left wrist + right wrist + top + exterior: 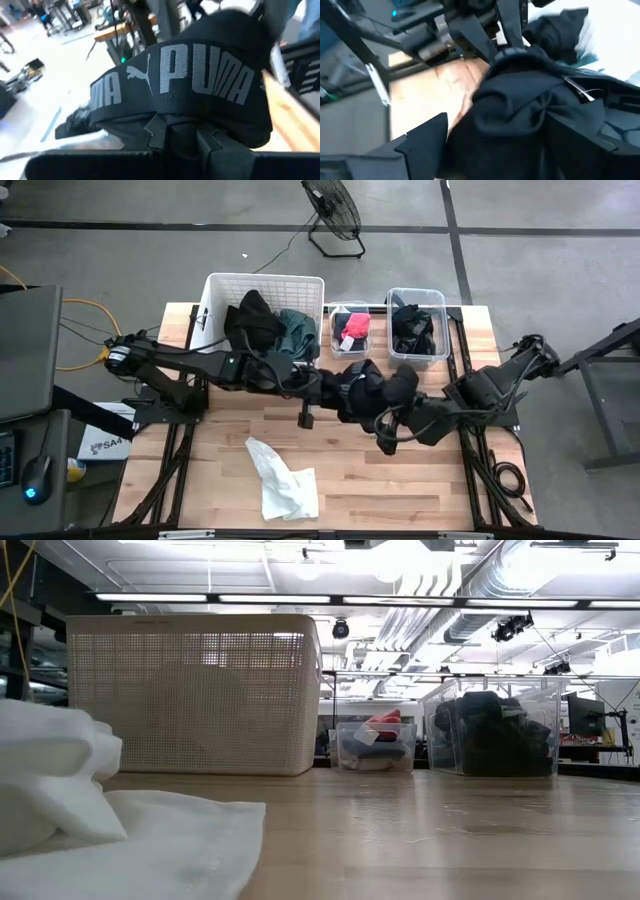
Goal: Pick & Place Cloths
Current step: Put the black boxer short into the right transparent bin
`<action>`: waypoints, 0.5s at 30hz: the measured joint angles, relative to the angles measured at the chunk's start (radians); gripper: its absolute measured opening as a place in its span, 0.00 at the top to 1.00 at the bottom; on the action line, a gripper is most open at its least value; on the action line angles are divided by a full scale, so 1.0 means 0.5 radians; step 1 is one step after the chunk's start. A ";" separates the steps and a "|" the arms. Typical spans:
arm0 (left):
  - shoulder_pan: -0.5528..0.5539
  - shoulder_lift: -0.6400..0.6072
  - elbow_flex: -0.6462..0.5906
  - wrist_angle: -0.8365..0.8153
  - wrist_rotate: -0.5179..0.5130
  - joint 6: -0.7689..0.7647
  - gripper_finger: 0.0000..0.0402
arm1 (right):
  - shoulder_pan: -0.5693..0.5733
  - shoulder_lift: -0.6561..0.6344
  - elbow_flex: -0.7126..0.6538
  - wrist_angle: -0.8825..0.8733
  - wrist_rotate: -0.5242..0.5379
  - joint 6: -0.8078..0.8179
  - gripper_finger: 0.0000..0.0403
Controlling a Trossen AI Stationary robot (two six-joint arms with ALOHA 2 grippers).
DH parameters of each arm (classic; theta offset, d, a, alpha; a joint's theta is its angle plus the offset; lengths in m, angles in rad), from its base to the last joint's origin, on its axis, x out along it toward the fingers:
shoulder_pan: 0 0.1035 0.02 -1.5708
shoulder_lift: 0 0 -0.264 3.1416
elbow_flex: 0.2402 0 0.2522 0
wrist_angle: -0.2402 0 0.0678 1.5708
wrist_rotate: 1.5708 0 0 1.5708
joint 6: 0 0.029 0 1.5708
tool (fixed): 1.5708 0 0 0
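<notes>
A black garment (372,388) with a PUMA waistband (200,75) is bunched above the table's middle, between my two grippers. My left gripper (350,383) reaches in from the left and is shut on it. My right gripper (392,418) comes from the right and is also shut on it. A white cloth (285,480) lies crumpled flat on the near part of the table and fills the low view's left corner (90,830). More black and teal cloths (270,325) sit in the white basket. Neither gripper shows in the low view. My left gripper (180,132) pinches the black garment just under its lettered waistband (170,117), and the band arches over the fingers. In the right wrist view its fingers (507,30) come down onto the top of the bundle. My right gripper (505,135) has a thick bunched fold of the black garment (520,100) between its two fingers, several layers deep. It comes roughly level from the table's right. The fabric drapes over one finger (590,130), and wood shows below.
The white slatted basket (225,285) stands at the far left. Two clear tubs are beside it, a small one with red-pink pieces (350,330) and a larger one with black cloth (417,325). Bare wood lies along the near right (420,490).
</notes>
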 joint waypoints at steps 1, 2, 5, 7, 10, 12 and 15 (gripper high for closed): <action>0.000 0.000 0.020 0.005 0.025 0.000 0.91 | 0.000 0.005 0.000 -0.001 0.015 -0.076 0.21; 0.000 -0.001 0.037 0.011 0.036 0.000 0.91 | 0.000 0.008 0.000 0.003 0.045 -0.148 0.21; 0.000 -0.002 0.069 0.018 0.047 0.003 0.91 | 0.000 0.017 0.000 0.005 0.165 -0.325 0.21; 0.000 -0.002 0.093 0.020 0.050 0.028 0.91 | -0.003 0.020 0.000 0.013 0.234 -0.385 0.21; 0.000 -0.002 0.130 0.044 0.050 0.031 0.91 | -0.036 0.020 0.000 0.068 0.275 -0.489 0.21; 0.000 -0.002 0.137 0.054 0.051 0.031 0.91 | -0.069 0.020 0.000 0.130 0.236 -0.557 0.21; 0.000 -0.002 0.137 0.089 0.056 0.030 0.91 | -0.132 0.039 0.000 0.234 0.139 -0.670 0.21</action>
